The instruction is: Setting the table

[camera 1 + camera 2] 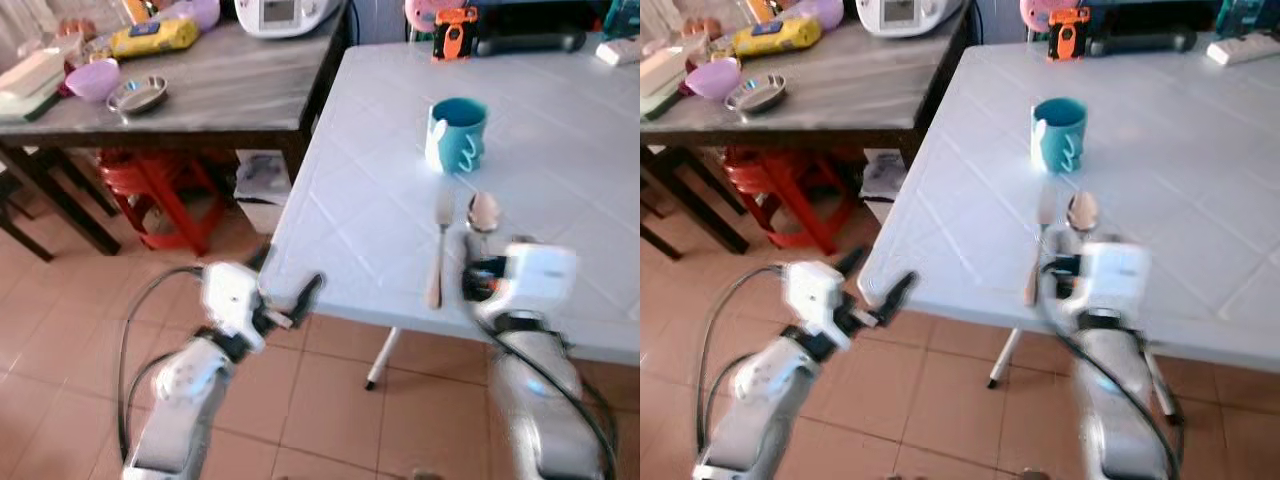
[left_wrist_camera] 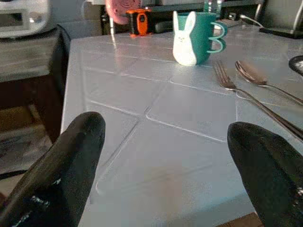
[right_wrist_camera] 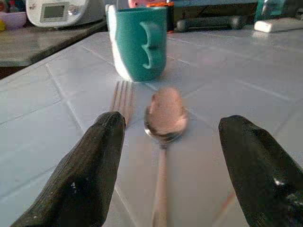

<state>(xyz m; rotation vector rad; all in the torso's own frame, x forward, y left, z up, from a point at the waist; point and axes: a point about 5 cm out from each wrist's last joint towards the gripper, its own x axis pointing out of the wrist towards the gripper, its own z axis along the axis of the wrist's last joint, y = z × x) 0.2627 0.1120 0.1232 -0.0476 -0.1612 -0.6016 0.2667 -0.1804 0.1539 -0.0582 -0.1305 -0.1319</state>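
Now the right gripper (image 3: 163, 165) hangs low over the white tiled table (image 1: 560, 180), its two black fingers spread wide on either side of the spoon (image 3: 163, 118) and holding nothing. A fork (image 1: 440, 250) lies just beside the spoon, at its 9 o'clock, and the teal bunny mug (image 1: 457, 135) stands at 12 o'clock from both. Off the table's near-left corner, the left gripper (image 2: 168, 170) is likewise wide open and empty.

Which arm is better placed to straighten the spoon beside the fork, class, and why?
The right. Its gripper is open over the white table with the spoon lying between its fingers, the fork alongside. The left gripper hangs off the table's edge, above the floor.
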